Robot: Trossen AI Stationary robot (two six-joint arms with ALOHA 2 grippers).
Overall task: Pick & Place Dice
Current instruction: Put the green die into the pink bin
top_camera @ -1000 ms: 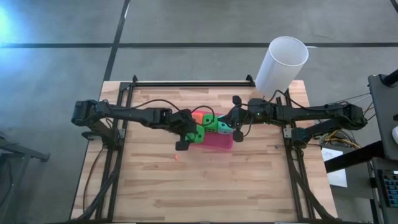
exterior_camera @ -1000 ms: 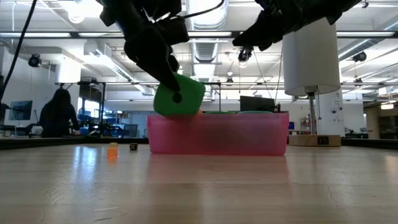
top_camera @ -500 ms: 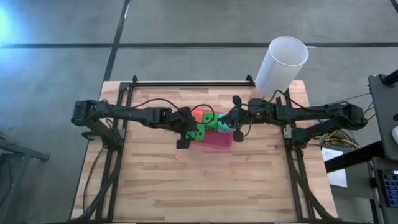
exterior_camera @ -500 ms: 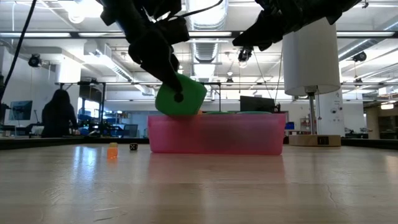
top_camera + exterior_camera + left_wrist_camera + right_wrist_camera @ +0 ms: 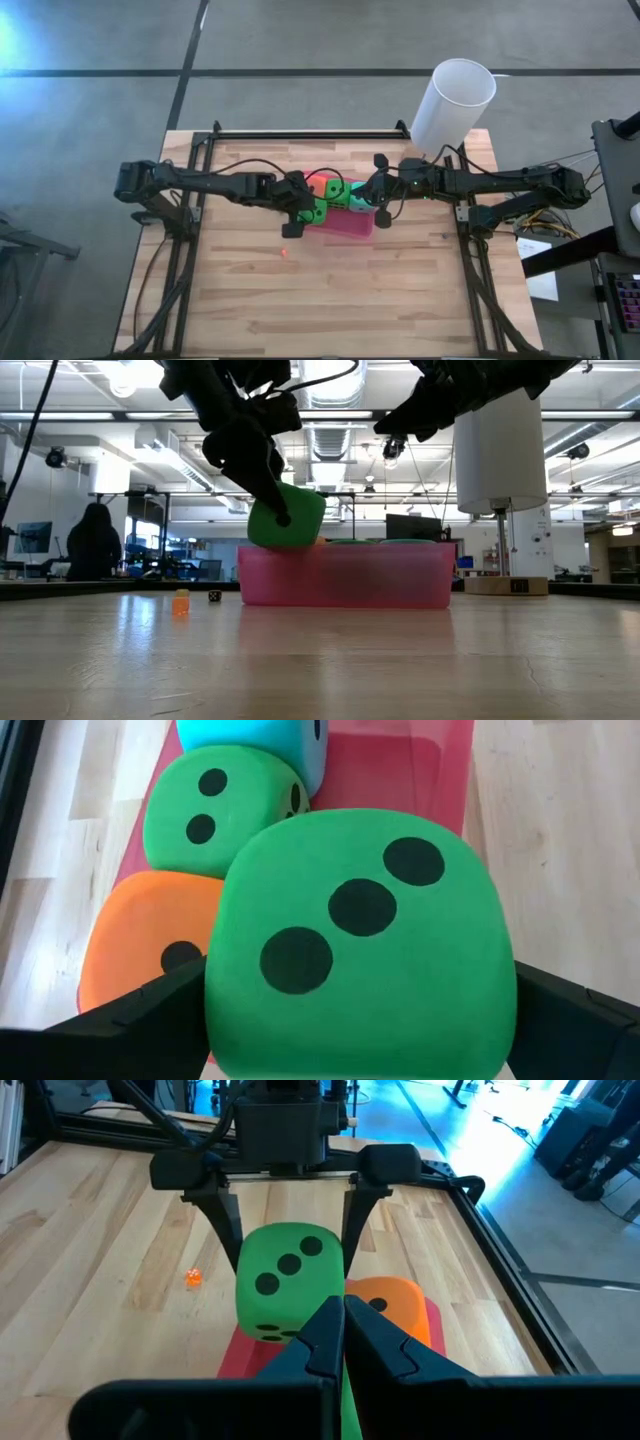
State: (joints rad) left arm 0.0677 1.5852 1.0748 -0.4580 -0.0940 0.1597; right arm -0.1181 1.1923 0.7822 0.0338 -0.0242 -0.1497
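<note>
My left gripper [image 5: 308, 207] is wide open around a bright green die [image 5: 360, 940] whose three-pip face is toward the wrist camera. It is at the near-left corner of the pink tray [image 5: 350, 226]. In the low view this die [image 5: 287, 515] hangs level with the tray's rim [image 5: 350, 546]; whether it touches the rim I cannot tell. An orange die [image 5: 140, 945], a second green die [image 5: 215, 810] and a teal die [image 5: 250, 735] lie side by side in the tray. My right gripper [image 5: 343, 1330] is shut, above the tray's right end. My left gripper has the green die between its two fingers, one finger [image 5: 150, 1015] on each of two opposite side faces [image 5: 230, 1020]. The fingers slant down from the table's left. The die is clear of the table, slightly tilted.
A tall white cylinder [image 5: 452, 103] stands at the table's far right corner. A tiny orange object [image 5: 181, 602] and a tiny black die [image 5: 214, 597] lie on the wood left of the tray. Bare wood [image 5: 330, 300] stretches across the near half. A person is in the room behind.
My left gripper, still wide open around the green die, has edged slightly toward the far edge, bringing the die a little farther over the tray. The die rocked a little between the fingers. The right arm has kept still.
</note>
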